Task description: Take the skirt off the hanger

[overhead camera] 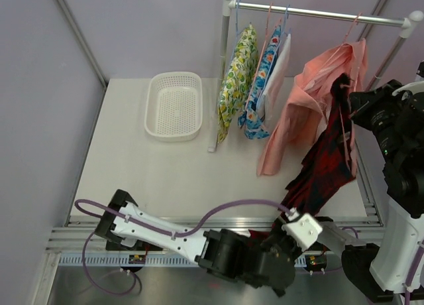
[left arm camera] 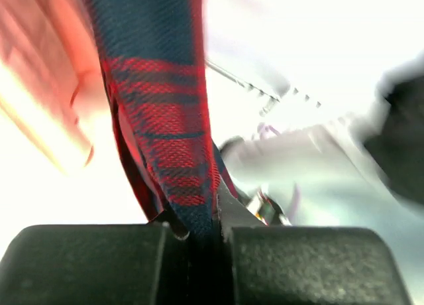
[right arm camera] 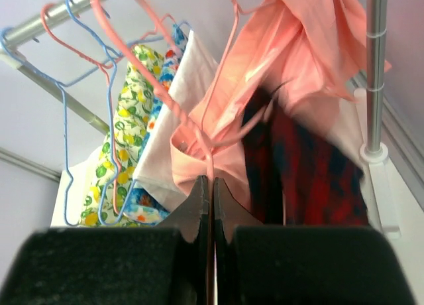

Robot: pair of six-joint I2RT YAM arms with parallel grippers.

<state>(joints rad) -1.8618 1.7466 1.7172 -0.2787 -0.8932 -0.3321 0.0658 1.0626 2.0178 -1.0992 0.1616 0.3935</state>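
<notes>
Toward the far-left corner of the desk, a white basket [overhead camera: 174, 106]. Along the far edge, a rack [overhead camera: 318, 13] with floral garments [overhead camera: 238, 73] and a pink shirt [overhead camera: 311, 99]. At the near edge, left gripper [left arm camera: 199, 235] clamped tight on cloth of the plaid skirt [overhead camera: 324, 166]. Stretched from there up toward the far-right corner, beside the shirt. By the right edge, right gripper [right arm camera: 212, 199] pinched closed on the wire of the pink hanger [right arm camera: 199, 113].

text: none legible | labels: none | brands: none | numbers: none | signs: none
</notes>
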